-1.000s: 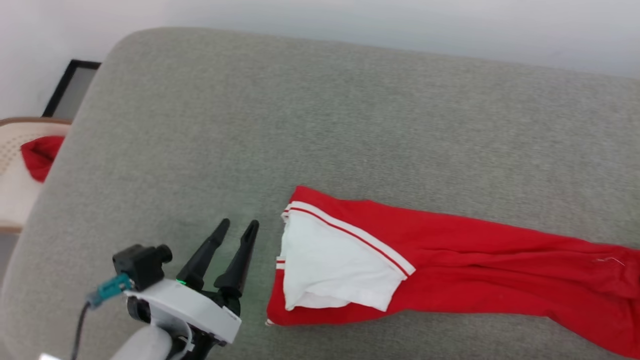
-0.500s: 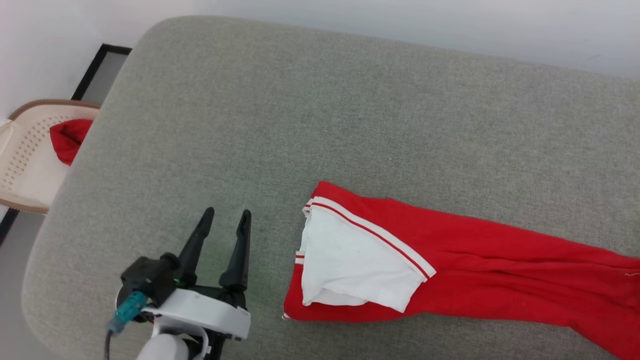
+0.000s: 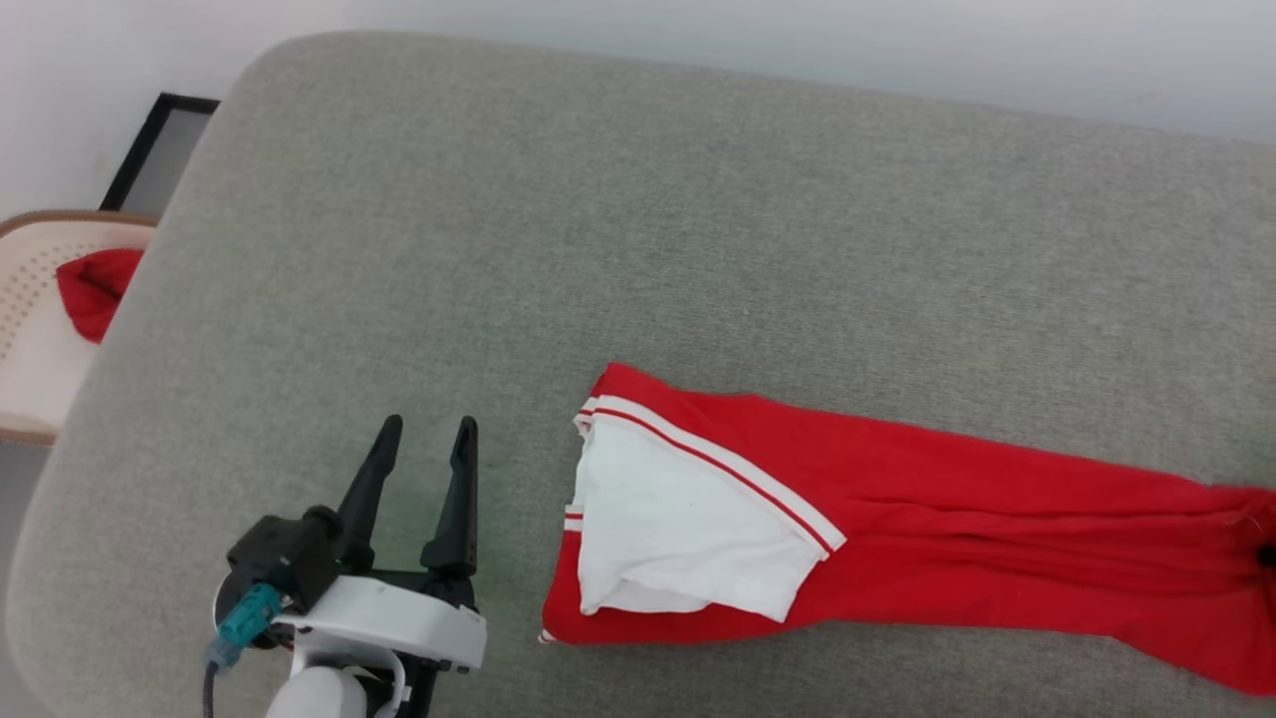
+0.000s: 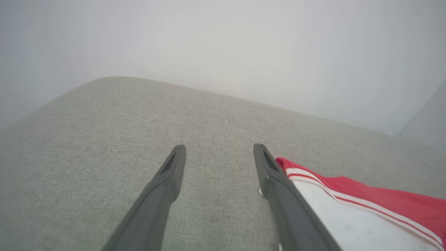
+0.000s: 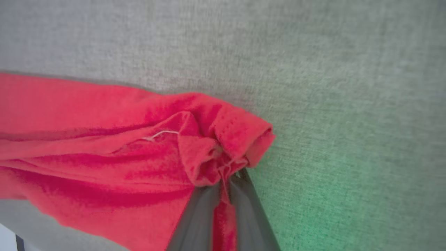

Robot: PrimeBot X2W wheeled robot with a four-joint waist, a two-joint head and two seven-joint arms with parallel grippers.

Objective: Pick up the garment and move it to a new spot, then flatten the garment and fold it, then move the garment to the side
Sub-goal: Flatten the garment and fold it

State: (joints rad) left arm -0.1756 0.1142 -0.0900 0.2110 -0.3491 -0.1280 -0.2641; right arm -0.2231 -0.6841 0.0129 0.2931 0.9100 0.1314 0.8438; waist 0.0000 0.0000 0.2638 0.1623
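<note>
The garment (image 3: 927, 534), a bright red shirt, lies stretched out across the grey cushion from the middle to the right edge of the head view. Its white sleeve end (image 3: 678, 519) with thin red-and-white stripes is turned up at the left end. My left gripper (image 3: 427, 437) stands open over bare cushion just left of that sleeve end; in the left wrist view the sleeve (image 4: 352, 219) lies beside its right finger (image 4: 275, 184). My right gripper (image 5: 230, 179) is shut on a bunched red fold of the garment (image 5: 104, 153) at its other end.
The grey upholstered cushion (image 3: 598, 229) has a rounded left edge. Beyond that edge stands a beige perforated basket (image 3: 25, 299) holding a small plain red cloth (image 3: 90, 289). A dark frame (image 3: 150, 150) leans by the white wall.
The head camera swung, shifting the whole picture. My left gripper has drawn back a little from the sleeve end and stays open. The garment lies much as before.
</note>
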